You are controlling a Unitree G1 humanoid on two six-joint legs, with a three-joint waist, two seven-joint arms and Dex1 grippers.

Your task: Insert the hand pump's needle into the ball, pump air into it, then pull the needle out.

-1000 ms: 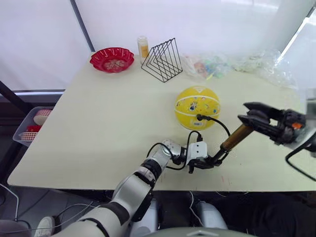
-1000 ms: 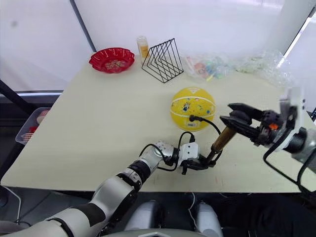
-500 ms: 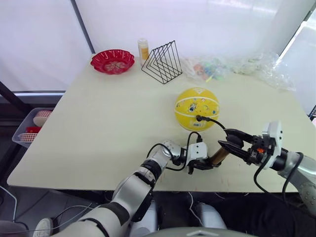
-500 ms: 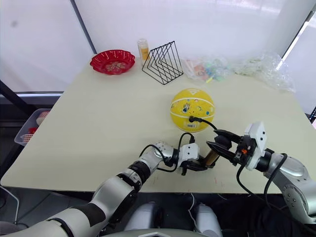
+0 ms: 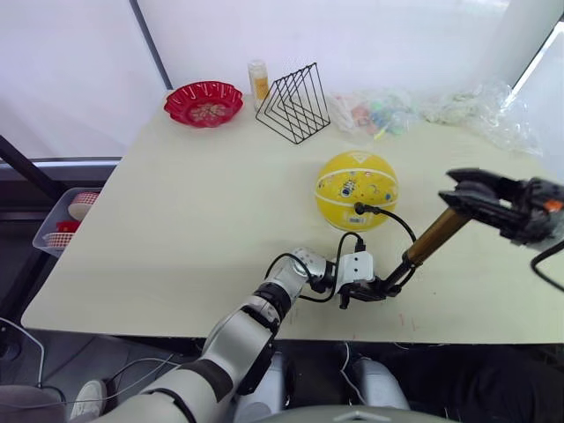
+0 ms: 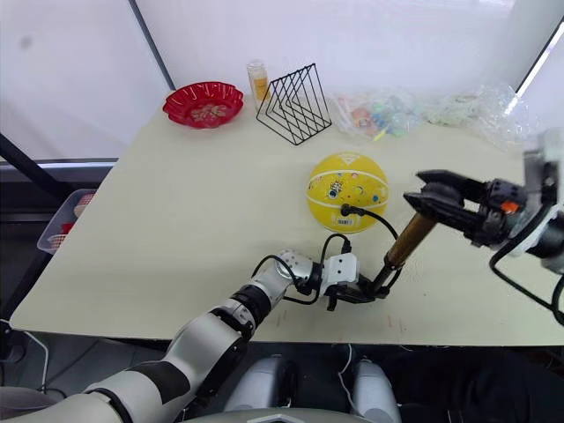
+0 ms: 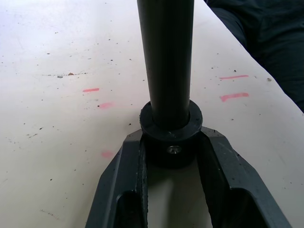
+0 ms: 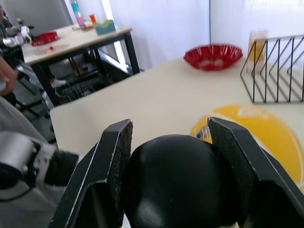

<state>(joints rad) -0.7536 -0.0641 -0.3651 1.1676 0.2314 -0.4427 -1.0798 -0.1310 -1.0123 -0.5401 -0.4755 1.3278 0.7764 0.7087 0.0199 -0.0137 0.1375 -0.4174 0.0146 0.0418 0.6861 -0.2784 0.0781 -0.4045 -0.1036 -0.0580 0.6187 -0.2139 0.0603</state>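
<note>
The left arm reaches forward and low, its left gripper [image 5: 374, 291] clamped on the black base cap of the hand pump [image 5: 426, 248]. The right arm is raised out to the side, its right gripper [image 6: 421, 196] closed around the pump's black handle.

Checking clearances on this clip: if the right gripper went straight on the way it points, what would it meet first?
The right gripper, already shut on the pump's black handle, points level over the table and past the yellow ball, with nothing near in its way; depth is uncertain.
</note>
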